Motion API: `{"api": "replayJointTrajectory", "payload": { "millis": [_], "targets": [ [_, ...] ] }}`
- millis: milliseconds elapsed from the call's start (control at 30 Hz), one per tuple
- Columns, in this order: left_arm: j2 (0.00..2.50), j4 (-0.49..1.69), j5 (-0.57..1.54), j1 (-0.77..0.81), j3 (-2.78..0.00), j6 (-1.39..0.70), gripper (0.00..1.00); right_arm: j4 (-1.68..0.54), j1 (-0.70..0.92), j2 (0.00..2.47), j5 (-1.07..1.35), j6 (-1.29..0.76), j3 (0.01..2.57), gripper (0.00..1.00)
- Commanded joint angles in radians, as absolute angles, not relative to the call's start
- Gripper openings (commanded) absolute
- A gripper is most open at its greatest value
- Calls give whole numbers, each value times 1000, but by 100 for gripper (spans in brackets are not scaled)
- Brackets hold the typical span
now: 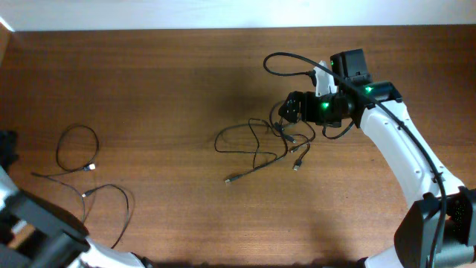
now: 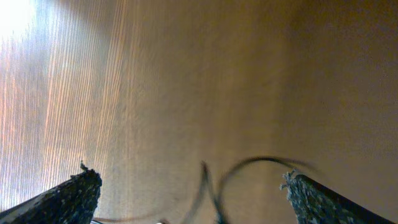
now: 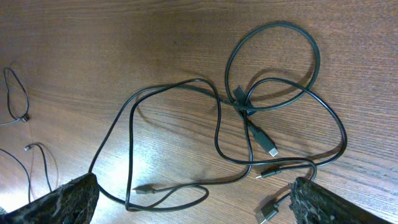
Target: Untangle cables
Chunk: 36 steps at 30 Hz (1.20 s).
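A tangle of thin black cables (image 1: 262, 145) lies at the table's middle, with several plug ends at its right and a silver-tipped end at its lower left. In the right wrist view the tangle (image 3: 249, 112) spreads as crossed loops. My right gripper (image 1: 285, 112) hovers over the tangle's right edge. Its fingers (image 3: 193, 199) are open, with cable strands on the table between them. Two loose cables (image 1: 78, 149) (image 1: 111, 197) lie apart at the left. My left gripper (image 2: 189, 193) is open above a blurred cable loop (image 2: 249, 165); in the overhead view it sits at the left edge (image 1: 7, 145).
The thick black robot cable (image 1: 286, 63) loops above the right arm (image 1: 394, 141). The table's back edge (image 1: 223, 30) runs along the top. The loose cables also show far left in the right wrist view (image 3: 15, 99).
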<state>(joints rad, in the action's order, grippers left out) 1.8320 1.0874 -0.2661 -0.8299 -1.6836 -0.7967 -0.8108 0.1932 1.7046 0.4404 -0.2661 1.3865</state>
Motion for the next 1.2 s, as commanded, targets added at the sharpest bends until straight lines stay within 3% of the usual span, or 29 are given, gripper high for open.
{"api": "replayJointTrajectory", "payload": {
  "millis": [0,200,267,433,633,900,1167],
  "targets": [
    [1626,1073,-198,-807,-1744,-670,100,-805,195,1703,424,-266,1386,99],
    [1401,1011,65,-632,-1744,-405,100,-808,189,1694,426,-266,1396,99],
    [1368,1054,128,-466,-1744,-346,100,-844,165,1660,425,-266,1433,99],
    [1410,1116,134,-96,-1713,-288,95,-955,52,1563,425,-250,1496,99],
    [1576,1060,134,190,-1708,-274,91,-1050,-47,1551,424,-215,1496,99],
    [1828,1029,135,378,-1708,-308,84,-1080,-53,1553,387,-190,1491,99],
    [1950,1001,135,450,-1705,-435,79,-1083,-53,1582,384,-191,1490,99]
  ]
}}
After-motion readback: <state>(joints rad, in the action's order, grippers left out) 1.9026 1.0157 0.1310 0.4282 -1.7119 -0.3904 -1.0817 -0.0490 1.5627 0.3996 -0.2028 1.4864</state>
